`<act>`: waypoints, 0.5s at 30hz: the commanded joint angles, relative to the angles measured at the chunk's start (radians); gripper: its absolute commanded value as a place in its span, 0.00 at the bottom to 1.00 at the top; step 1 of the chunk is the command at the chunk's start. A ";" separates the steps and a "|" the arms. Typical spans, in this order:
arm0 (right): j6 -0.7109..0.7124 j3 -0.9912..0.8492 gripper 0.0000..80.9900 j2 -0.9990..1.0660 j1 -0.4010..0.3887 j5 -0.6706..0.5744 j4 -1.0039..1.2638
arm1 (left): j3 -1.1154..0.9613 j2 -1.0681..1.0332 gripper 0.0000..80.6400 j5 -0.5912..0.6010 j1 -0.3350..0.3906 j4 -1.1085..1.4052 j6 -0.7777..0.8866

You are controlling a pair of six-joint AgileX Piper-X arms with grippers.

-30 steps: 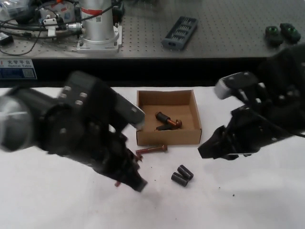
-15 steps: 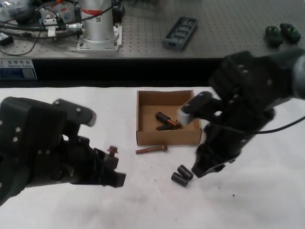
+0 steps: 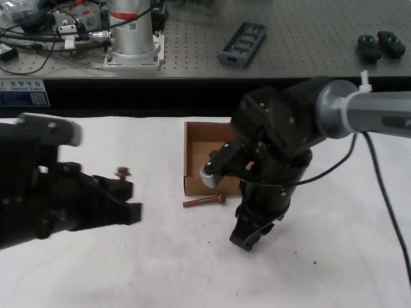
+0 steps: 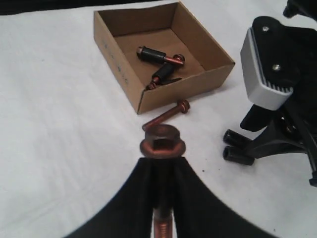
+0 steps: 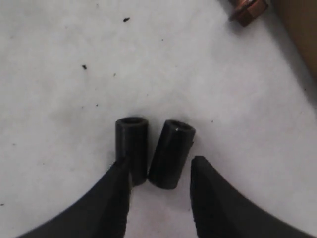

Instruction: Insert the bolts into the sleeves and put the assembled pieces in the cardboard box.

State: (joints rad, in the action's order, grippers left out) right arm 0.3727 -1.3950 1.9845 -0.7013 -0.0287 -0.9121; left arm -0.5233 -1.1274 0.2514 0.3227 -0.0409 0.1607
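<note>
**Bolt gripped, sleeve straddled**

Our left end effector (image 4: pixel 162 161) pinches a bolt (image 4: pixel 163 144). Our right end effector (image 5: pixel 159 171) stands spread around one sleeve (image 5: pixel 171 153), a second sleeve (image 5: pixel 132 148) just beside it, mid-worktop (image 5: pixel 59 74) near the cardboard box (image 4: pixel 124 64).

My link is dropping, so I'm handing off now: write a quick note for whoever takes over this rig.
Left gripper: shut on a copper-coloured metal bolt, held above the white cloth.
Right gripper: open, low over two black cylindrical sleeves lying side by side on the cloth, one between its fingers.
Done: two assembled pieces lie in the brown cardboard box.
Left: sleeve the held bolt and the second loose copper bolt on the cloth by the box, then box both.
</note>
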 commanded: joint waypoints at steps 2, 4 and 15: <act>0.013 -0.033 0.36 0.014 0.000 0.000 0.000 | 0.010 0.035 0.06 0.008 -0.021 0.013 0.021; 0.026 -0.046 0.35 0.030 0.000 0.017 0.004 | 0.025 0.066 0.06 0.008 -0.042 0.013 0.022; 0.032 -0.068 0.29 0.080 0.010 0.057 -0.046 | 0.037 0.185 0.06 0.008 -0.060 0.006 0.022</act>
State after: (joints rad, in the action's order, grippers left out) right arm 0.3976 -1.4527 2.0678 -0.6990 0.0214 -0.9415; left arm -0.4809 -0.9572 0.2567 0.2663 -0.0449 0.1654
